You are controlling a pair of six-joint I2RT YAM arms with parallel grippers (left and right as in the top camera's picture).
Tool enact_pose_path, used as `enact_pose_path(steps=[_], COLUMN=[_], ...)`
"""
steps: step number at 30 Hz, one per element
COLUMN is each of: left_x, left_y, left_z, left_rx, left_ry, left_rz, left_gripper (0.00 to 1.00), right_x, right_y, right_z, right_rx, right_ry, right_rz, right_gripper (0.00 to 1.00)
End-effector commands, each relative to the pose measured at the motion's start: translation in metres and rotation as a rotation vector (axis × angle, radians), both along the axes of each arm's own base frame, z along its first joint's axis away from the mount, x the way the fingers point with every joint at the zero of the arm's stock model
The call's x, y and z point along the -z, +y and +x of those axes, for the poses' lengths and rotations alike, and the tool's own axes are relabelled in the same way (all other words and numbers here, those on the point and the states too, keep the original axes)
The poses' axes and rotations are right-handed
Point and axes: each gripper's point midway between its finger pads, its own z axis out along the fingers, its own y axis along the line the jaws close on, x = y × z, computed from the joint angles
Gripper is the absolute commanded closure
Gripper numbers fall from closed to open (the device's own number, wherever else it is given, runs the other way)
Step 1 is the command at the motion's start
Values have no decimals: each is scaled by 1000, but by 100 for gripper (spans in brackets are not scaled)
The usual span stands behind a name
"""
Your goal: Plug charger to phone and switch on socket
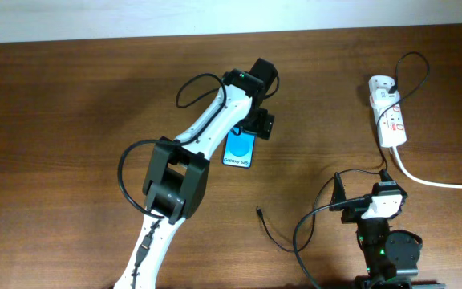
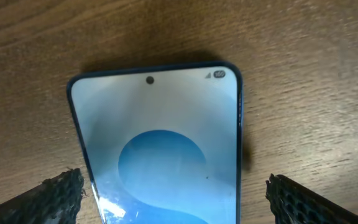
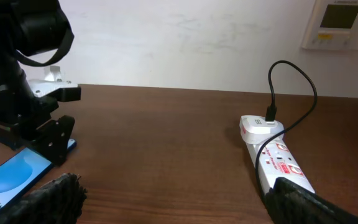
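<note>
The phone (image 1: 240, 152) lies flat on the table with its blue screen up; it fills the left wrist view (image 2: 160, 143) and shows at the left edge of the right wrist view (image 3: 8, 177). My left gripper (image 1: 251, 127) is open, its fingers (image 2: 179, 199) on either side of the phone's far end, not touching it. The white socket (image 1: 391, 119) lies at the far right (image 3: 278, 162) with the charger's white plug (image 3: 260, 126) in it. The charger's black cable (image 1: 411, 64) loops off the plug. Its connector tip (image 1: 259, 212) lies loose on the table. My right gripper (image 1: 363, 186) is open and empty (image 3: 179, 202).
The socket's thick white cord (image 1: 439, 181) runs off to the right edge. The left arm (image 1: 191, 152) stretches diagonally from the front left. Black robot cables (image 1: 311, 233) curl beside the right arm's base. A white wall (image 3: 185, 37) stands behind the table.
</note>
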Motion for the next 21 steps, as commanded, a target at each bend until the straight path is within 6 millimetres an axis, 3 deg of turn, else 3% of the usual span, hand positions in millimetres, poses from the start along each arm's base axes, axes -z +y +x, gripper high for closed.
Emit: enact_pose_path(steps=[1,11,15,21], left_x=[3,35,35,36], left_y=[7,12,21,9], left_z=[3,-24,-22,-29], left_rx=[3,-7,-50,20], left_ry=[5,178,225,143], left_rz=[15,-2,-51,80], left_gripper=[1,1,1,1], right_x=[3,3,3,3], right_y=[-1,-1,-1,-1], right_z=[0,0,0,0], right_rx=[8,8,8,8], right_ry=[5,5,5,5], right_rz=[7,7,7,7], right_gripper=[2,2,2,2])
